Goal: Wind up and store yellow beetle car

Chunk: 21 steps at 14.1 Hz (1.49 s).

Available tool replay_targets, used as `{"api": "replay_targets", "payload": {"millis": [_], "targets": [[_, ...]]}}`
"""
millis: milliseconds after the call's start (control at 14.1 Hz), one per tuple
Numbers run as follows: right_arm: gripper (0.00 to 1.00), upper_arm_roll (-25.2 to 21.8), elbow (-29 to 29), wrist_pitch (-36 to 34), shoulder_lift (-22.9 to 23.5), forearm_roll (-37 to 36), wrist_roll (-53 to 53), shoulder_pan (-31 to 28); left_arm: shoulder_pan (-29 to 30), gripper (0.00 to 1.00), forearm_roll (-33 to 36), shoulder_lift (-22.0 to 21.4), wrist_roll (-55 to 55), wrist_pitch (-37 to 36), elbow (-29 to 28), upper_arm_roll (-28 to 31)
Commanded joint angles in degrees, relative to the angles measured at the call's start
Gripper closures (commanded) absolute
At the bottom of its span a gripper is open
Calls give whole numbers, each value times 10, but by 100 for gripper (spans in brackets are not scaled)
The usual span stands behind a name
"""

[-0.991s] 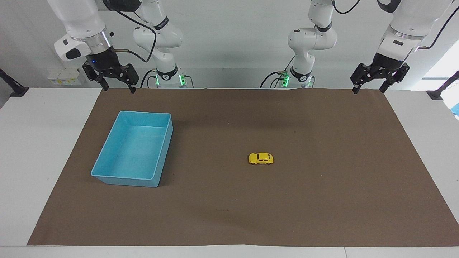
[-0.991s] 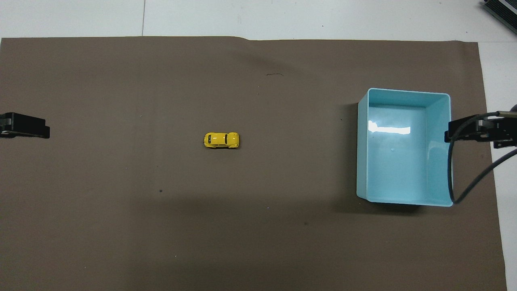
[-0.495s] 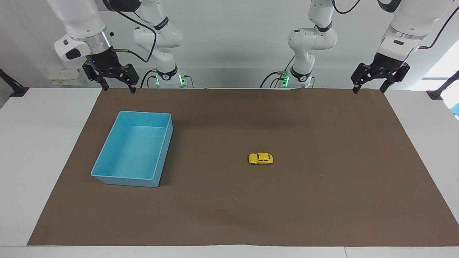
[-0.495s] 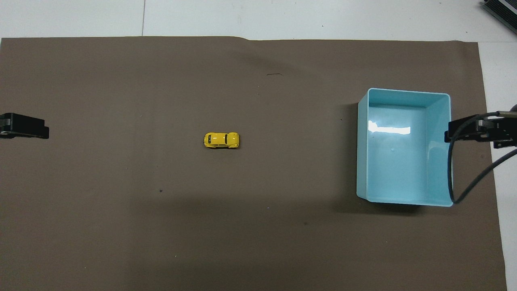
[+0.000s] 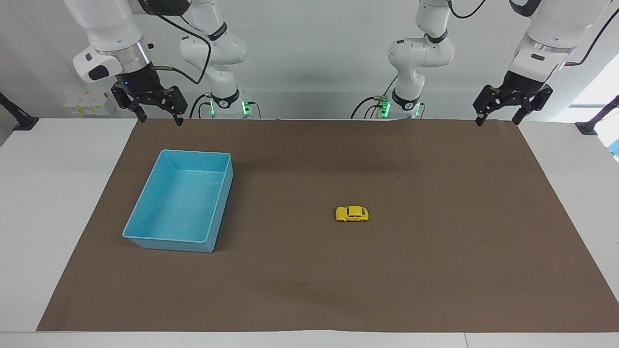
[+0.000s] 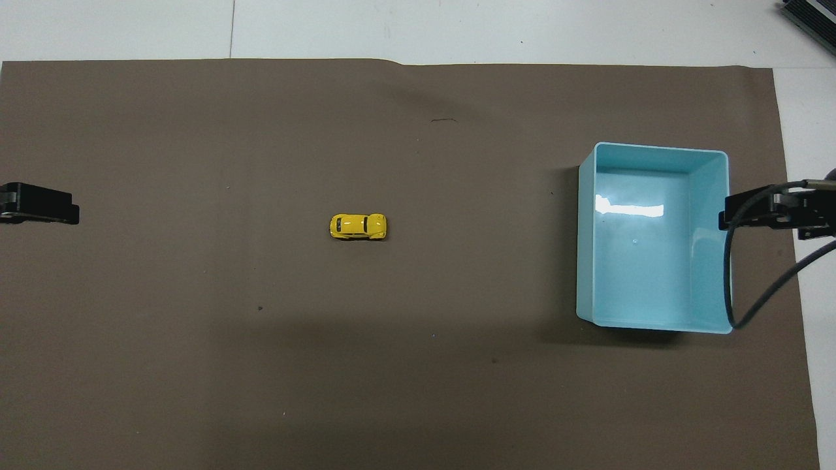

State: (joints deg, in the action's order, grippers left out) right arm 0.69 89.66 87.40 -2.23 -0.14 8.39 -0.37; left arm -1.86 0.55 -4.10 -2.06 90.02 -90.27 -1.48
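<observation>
Evidently nothing is underway: the yellow beetle car (image 5: 352, 213) is sitting untouched mid-mat, well apart from the empty blue bin (image 5: 145, 231) at the right arm's end. Both the left gripper (image 5: 499, 118) and right gripper (image 5: 160, 117) are hanging raised, jaws wide, waiting.
</observation>
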Motion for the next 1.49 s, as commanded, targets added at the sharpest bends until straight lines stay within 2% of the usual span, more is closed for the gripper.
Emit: {"api": "replay_targets", "payload": {"millis": [0,708,1415], "targets": [[0,2,4,-3,-7,9,-13,-6,6,0,2,-5,2,-8,5,-4],[0,2,4,-3,-7,9,-13,-6,17,0,-26,-5,1,-6,4,-2],[0,2,4,-3,-7,9,-13,-6,19,0,-25,-6,0,-14,4,-4]]}}
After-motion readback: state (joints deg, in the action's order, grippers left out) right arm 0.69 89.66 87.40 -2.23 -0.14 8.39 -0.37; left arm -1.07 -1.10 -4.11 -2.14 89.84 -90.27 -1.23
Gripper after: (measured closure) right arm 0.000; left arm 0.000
